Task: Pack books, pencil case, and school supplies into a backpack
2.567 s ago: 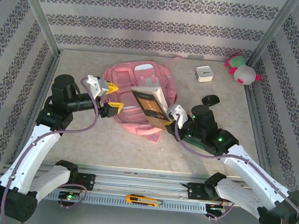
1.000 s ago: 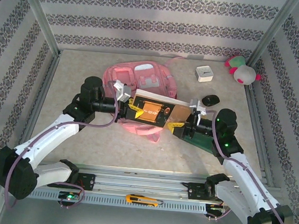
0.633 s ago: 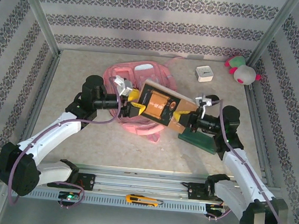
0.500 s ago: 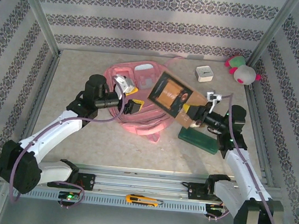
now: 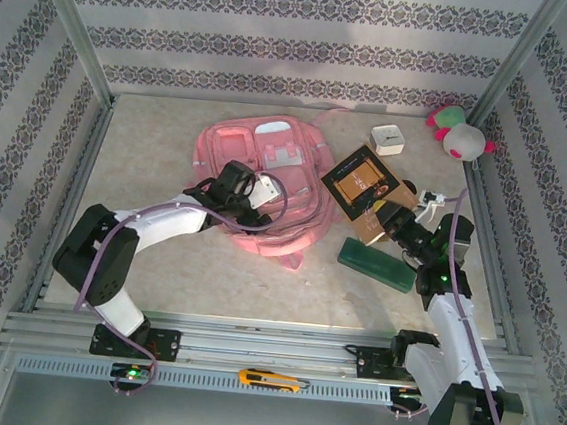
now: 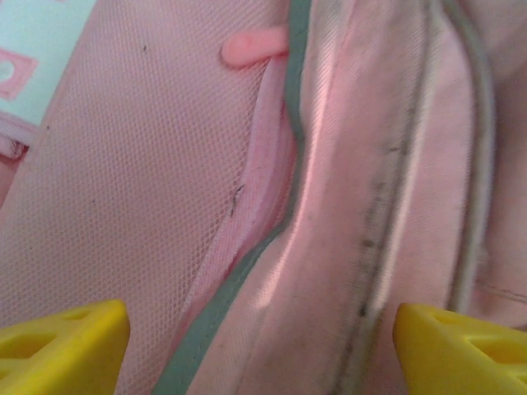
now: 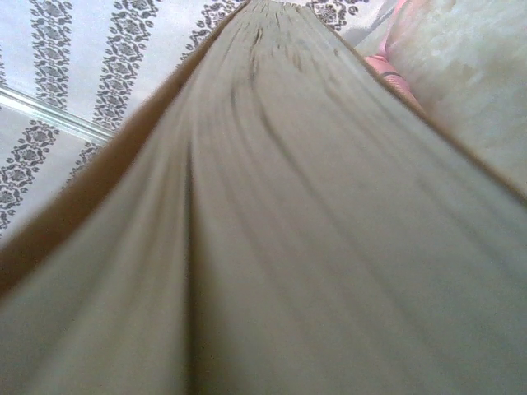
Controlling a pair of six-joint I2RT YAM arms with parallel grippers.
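The left arm is bent sharply at the elbow and lies low over the worktop [image 5: 158,261], and its forearm reaches to the right onto the near part of the backpack [image 5: 231,147]. The left pincer [image 5: 255,192] points down at the pink cloth. In the left wrist view its yellow fingertips [image 6: 66,346] stand wide apart with nothing between them, above a grey seam and a zip line of the backpack [image 6: 123,206]. The right arm stretches forward along the right side, and the right pincer [image 5: 392,216] is clamped on the lower edge of a brown book [image 5: 360,180], which it holds tilted in the air just right of the backpack. The page edge of the book [image 7: 288,206] is very close to the right wrist camera. The backpack lies flat in the middle of the worktop; I cannot tell what is inside. A flat green object [image 5: 377,265] lies on the worktop under the right arm.
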